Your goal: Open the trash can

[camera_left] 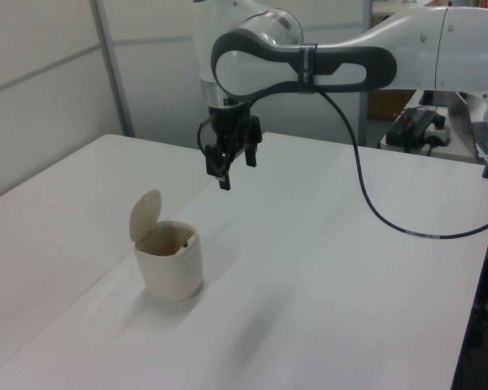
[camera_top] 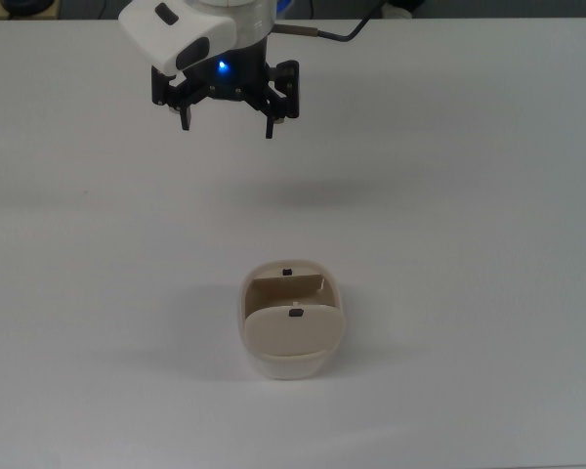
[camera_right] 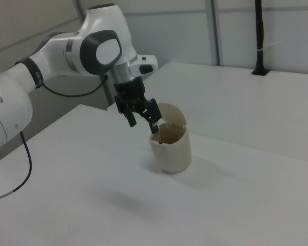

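Observation:
The trash can (camera_top: 291, 363) (camera_left: 170, 269) (camera_right: 170, 152) is a small cream-beige bin standing on the white table. Its tan lid (camera_top: 291, 330) (camera_left: 145, 214) (camera_right: 172, 116) stands tipped up, and the inside shows. A small black button (camera_top: 287, 272) sits on the rim. My gripper (camera_top: 228, 123) (camera_left: 234, 168) (camera_right: 142, 123) hangs above the table, well clear of the bin toward the top view's upper side. Its black fingers are spread apart, open, with nothing between them.
The white table (camera_top: 469, 244) spreads around the bin. The arm's black cable (camera_left: 374, 211) loops over the table at the left view's right. Wall panels (camera_left: 41, 97) stand behind the table. A black post (camera_right: 260, 41) stands at the far edge in the right view.

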You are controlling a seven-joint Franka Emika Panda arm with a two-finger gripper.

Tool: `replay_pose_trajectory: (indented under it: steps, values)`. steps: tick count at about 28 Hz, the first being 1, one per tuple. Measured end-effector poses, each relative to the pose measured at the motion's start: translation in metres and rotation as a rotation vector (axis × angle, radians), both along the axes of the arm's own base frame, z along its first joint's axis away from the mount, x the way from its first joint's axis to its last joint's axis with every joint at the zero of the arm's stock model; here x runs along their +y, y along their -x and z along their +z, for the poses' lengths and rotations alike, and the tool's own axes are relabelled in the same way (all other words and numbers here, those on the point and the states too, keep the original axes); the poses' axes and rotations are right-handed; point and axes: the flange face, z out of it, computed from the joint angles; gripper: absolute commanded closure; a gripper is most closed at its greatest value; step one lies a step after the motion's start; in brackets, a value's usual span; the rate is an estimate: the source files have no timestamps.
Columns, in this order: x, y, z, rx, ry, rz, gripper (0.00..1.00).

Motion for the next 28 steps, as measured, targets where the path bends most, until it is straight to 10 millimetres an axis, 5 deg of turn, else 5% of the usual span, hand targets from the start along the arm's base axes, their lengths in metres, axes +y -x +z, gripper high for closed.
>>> replay_pose_trajectory:
  steps: [28]
  values:
    - [-0.0076,-0.0003,-0.0001,0.000,0.003,-0.013,0.00]
